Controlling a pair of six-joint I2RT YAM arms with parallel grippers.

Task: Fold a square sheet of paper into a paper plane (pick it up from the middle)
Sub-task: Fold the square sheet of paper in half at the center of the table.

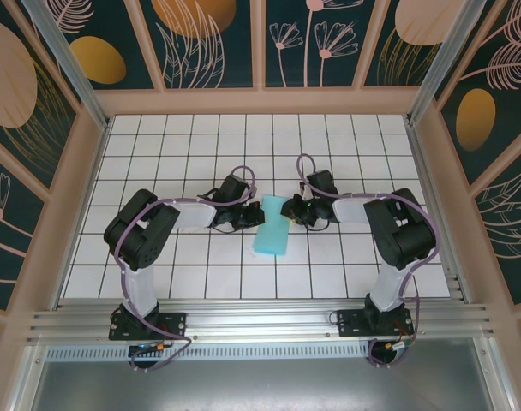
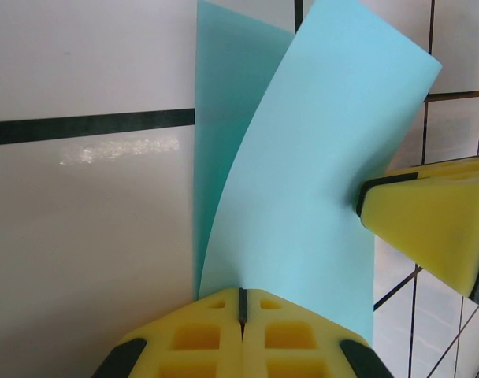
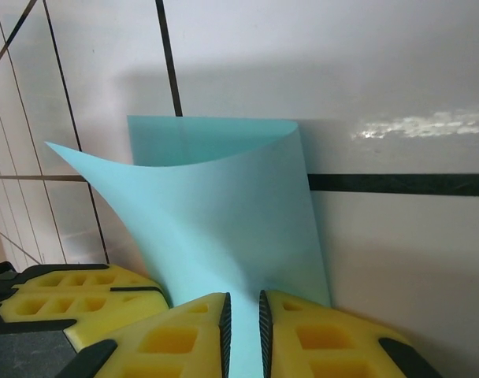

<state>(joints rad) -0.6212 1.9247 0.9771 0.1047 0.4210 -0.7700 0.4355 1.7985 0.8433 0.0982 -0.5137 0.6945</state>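
Mid-tabletop [image 1: 158,145], left pincer [image 2: 241,298] pinches and right pincer [image 3: 244,307] stands parted at the square sheet of paper [image 1: 272,226], loosely half-folded; every crease seems left to do.

free table [image 1: 329,145] beyond and before the paper [image 1: 271,229], left fingers [image 2: 184,340] and right fingers [image 3: 326,340] at its sides

The left arm [image 1: 140,231] and the right arm [image 1: 404,227] share one build. Each has bulky matt-black joint housings and a pale grey-white tube link [image 1: 139,287] rising from a black base plate [image 1: 149,325]. Thin lavender cables [image 1: 188,202] loop along the links and down to the bases. The left gripper [image 2: 241,298] and the right gripper [image 3: 243,299] carry wedge-shaped yellow fingers [image 3: 326,339] with moulded square pockets, black corner caps and black inner faces.
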